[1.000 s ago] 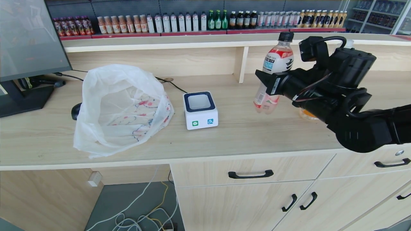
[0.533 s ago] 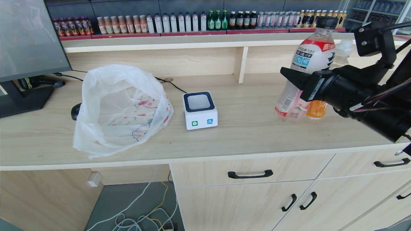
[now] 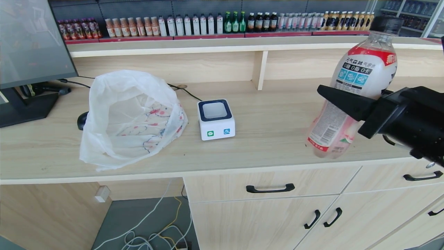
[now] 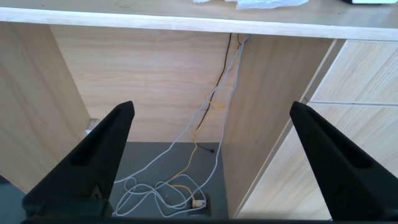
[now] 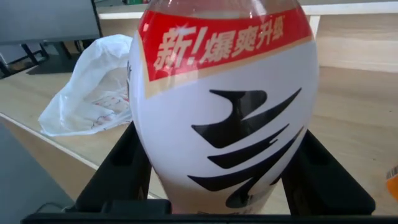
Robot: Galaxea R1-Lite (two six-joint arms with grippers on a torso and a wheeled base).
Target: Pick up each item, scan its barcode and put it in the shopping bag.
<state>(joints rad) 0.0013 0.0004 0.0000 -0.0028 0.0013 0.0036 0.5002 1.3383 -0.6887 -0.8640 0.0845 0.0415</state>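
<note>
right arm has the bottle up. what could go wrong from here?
The bottle hangs tilted in the right gripper near the front edge of the counter; a slip could send it to the floor.
The scanner has its window facing up; the barcode faces my head camera, so the bottle may need turning first.
The shopping bag is slumped and unheld, the left gripper open below the counter; the bottle may shove it.

Shopping bag (image 3: 131,114) left of scanner (image 3: 216,119) on counter (image 3: 270,142), bottle (image 3: 360,76) right
</note>
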